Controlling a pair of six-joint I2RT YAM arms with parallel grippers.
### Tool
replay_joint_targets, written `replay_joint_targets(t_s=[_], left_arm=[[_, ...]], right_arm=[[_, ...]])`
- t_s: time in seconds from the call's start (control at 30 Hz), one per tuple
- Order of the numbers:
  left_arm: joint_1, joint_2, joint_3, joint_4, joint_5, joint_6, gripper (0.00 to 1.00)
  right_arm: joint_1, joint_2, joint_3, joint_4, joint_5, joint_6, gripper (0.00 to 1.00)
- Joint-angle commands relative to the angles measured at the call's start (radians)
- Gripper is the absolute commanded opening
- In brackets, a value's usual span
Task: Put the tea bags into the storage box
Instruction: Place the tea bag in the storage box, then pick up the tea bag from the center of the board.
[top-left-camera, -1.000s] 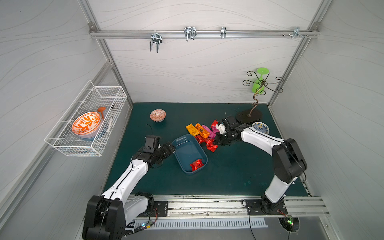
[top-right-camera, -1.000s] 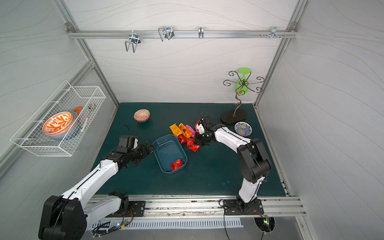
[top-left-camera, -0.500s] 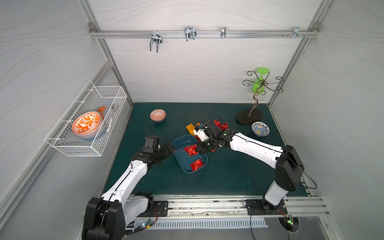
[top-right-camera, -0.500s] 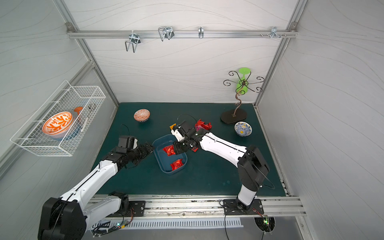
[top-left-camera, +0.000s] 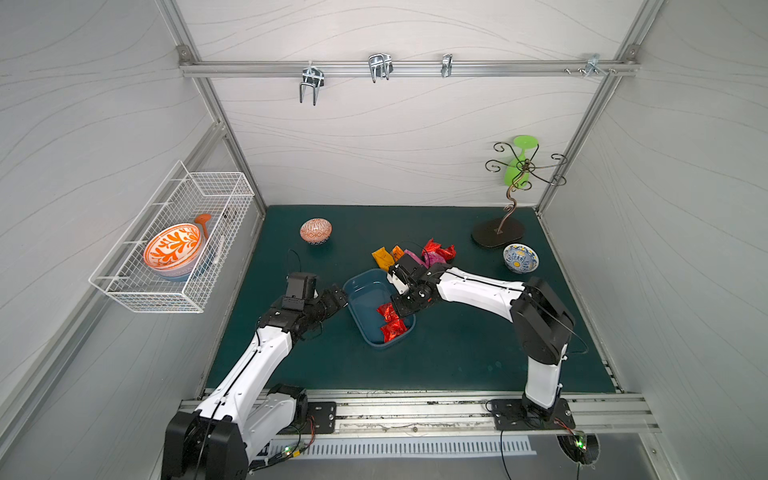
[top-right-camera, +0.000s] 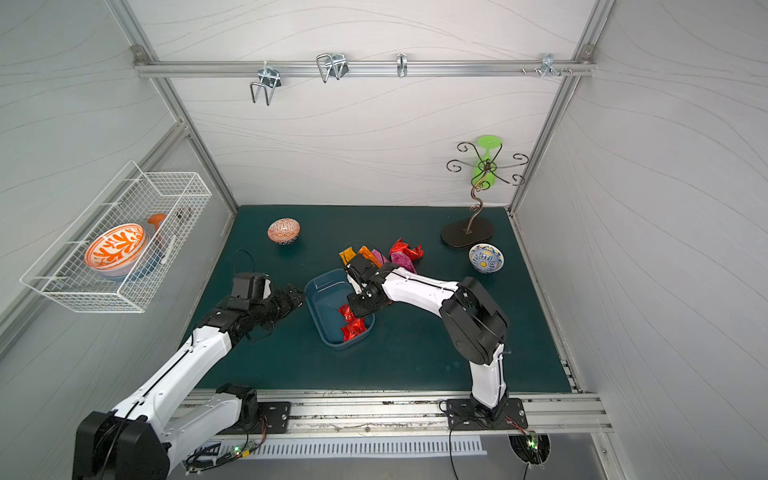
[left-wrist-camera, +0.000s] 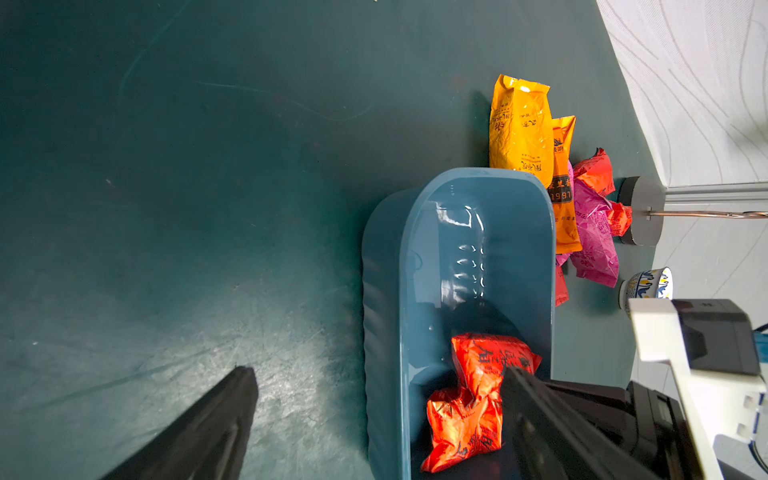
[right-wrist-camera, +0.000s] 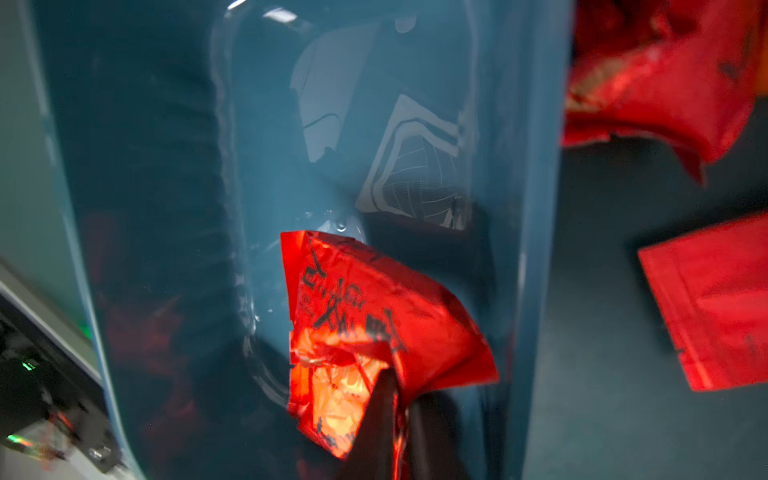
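Note:
The blue storage box (top-left-camera: 362, 293) (top-right-camera: 322, 297) sits mid-mat. One red tea bag (top-left-camera: 394, 329) (top-right-camera: 353, 329) (left-wrist-camera: 461, 428) lies inside at its near end. Just above it, my right gripper (top-left-camera: 398, 308) (top-right-camera: 356, 308) (right-wrist-camera: 401, 419) is shut on a second red tea bag (top-left-camera: 386, 311) (right-wrist-camera: 365, 311) (left-wrist-camera: 490, 361), held low inside the box. My left gripper (top-left-camera: 337, 297) (top-right-camera: 296, 297) (left-wrist-camera: 378, 374) is open, its fingers astride the box's left wall. Loose tea bags lie behind the box: orange (top-left-camera: 382, 257) (left-wrist-camera: 519, 129), magenta (top-left-camera: 433, 259) (left-wrist-camera: 594, 232) and red (top-left-camera: 438, 249) (top-right-camera: 405, 249) (right-wrist-camera: 715, 303).
An orange patterned bowl (top-left-camera: 316, 230) stands at the back left. A blue-and-yellow bowl (top-left-camera: 520, 257) and a metal stand (top-left-camera: 498, 232) holding a green glass (top-left-camera: 519, 162) are at the back right. A wire basket (top-left-camera: 174, 249) hangs on the left wall.
My right arm has swung from the loose pile over to the box with a red tea bag, then down toward its near end. The left arm has drawn back slightly.

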Motion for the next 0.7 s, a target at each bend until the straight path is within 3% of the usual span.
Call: replay_joint_targets(t_s=[0.0, 0.1, 0.3, 0.47, 0.67], left_arm=[[-0.004, 0.011, 0.013, 0.000, -0.001, 0.006, 0.96], [-0.003, 0.016, 0.015, 0.002, 0.003, 0.008, 0.96], [-0.003, 0.013, 0.016, 0.002, 0.003, 0.011, 0.96], [-0.003, 0.018, 0.023, 0.004, 0.009, 0.013, 0.96], [-0.004, 0.024, 0.015, 0.014, 0.020, 0.004, 0.96]], right_arm=[[0.009, -0.003, 0.032, -0.038, 0.000, -0.010, 0.28], [0.002, -0.047, 0.038, -0.030, -0.040, -0.003, 0.39], [-0.075, -0.186, 0.018, -0.006, -0.084, 0.043, 0.48], [-0.218, -0.299, -0.075, 0.037, -0.103, 0.090, 0.56], [-0.414, -0.341, -0.218, 0.102, -0.147, 0.172, 0.59]])
